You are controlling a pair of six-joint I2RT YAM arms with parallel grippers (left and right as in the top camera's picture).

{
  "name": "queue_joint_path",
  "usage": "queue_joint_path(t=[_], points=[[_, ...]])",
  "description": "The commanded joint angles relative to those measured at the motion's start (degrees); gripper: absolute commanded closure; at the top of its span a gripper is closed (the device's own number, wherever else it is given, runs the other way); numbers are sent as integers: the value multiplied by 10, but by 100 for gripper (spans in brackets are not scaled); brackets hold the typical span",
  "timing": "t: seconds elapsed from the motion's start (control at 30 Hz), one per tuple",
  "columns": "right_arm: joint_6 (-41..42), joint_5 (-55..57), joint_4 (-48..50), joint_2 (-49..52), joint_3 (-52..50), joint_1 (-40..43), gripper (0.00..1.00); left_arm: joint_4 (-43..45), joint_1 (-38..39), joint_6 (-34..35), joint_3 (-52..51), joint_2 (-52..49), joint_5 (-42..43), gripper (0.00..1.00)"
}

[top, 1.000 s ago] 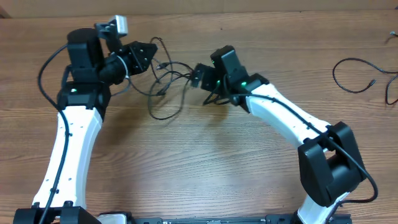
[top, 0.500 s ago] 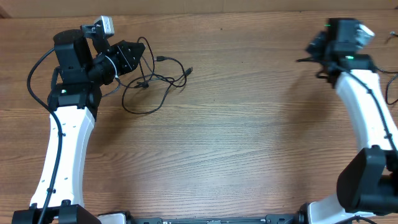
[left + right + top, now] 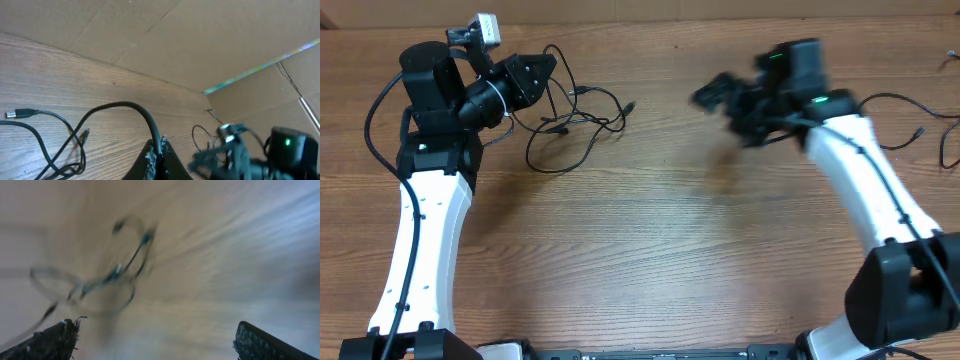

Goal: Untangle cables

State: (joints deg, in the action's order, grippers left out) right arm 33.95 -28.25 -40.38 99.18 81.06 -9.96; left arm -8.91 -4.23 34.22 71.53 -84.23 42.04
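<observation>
Up at the left, loosely tangled cables (image 3: 582, 122).
Left gripper (image 3: 548, 66) pinches one strand; right gripper (image 3: 712, 93), blurred, hangs apart, fingers spread.

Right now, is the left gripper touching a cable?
Touching. The left wrist view shows the left gripper with its jaws closed on a black cable that arches out from between them.

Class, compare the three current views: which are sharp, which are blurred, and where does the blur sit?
Overhead: table and cables sharp, only the right arm smeared by motion at its front end. Left wrist: cables crisp, right arm ghosted at lower right. Right wrist: background streaked, gripper fingers sharp, cables reduced to a faint smear.
</observation>
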Motion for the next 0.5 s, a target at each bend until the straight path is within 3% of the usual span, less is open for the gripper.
queue_joint_path(t=[0.0, 0.13, 0.27, 0.47], points=[[51, -18, 35, -6, -21, -67, 0, 1, 2, 11, 14, 26, 12, 96], [69, -11, 95, 3, -33, -132, 0, -1, 2, 11, 14, 37, 10, 96], [178, 52, 118, 26, -35, -179, 0, -3, 2, 15, 14, 45, 15, 96], [226, 52, 269, 86, -35, -235, 0, 3, 2, 47, 14, 56, 22, 96]])
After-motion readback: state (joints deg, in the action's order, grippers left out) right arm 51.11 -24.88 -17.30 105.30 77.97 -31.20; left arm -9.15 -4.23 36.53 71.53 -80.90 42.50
